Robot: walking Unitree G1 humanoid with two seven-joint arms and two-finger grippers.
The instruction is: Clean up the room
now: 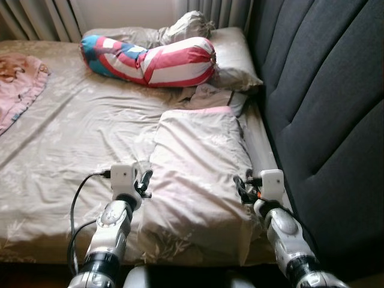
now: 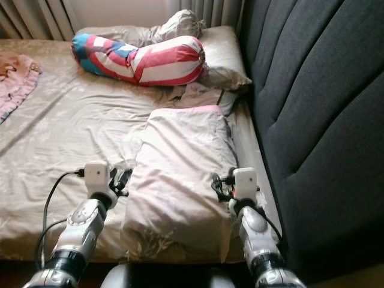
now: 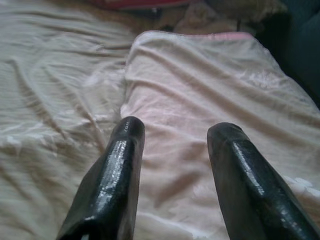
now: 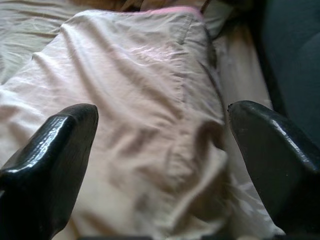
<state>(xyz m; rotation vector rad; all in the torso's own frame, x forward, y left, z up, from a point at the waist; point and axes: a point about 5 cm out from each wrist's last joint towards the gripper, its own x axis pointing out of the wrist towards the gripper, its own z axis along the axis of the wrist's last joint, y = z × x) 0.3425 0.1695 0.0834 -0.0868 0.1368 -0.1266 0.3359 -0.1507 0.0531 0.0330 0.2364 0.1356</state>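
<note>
A pillow (image 1: 198, 174) lies on the bed (image 1: 72, 138), just beside the headboard (image 1: 324, 108) on its right. Behind the pillow lies a bolster (image 1: 153, 60). A blanket (image 1: 18, 84) lies far left of the pillow.

The right gripper (image 4: 162, 165) has its two black fingers (image 4: 47, 155) spread wide apart, with nothing between the tips. Past the fingers, and running on beyond them, lies a beige pillow (image 4: 145, 100), creased and puckered, its far edge trimmed in pink (image 4: 172, 9). The pillow's right edge shows between the two fingers, closer to the one beside the headboard. Next to that finger a strip of pale sheet (image 4: 245, 65) runs along the pillow's side, and beyond it stands the dark padded headboard (image 4: 290, 50). More sheet shows out past the other finger.
</note>
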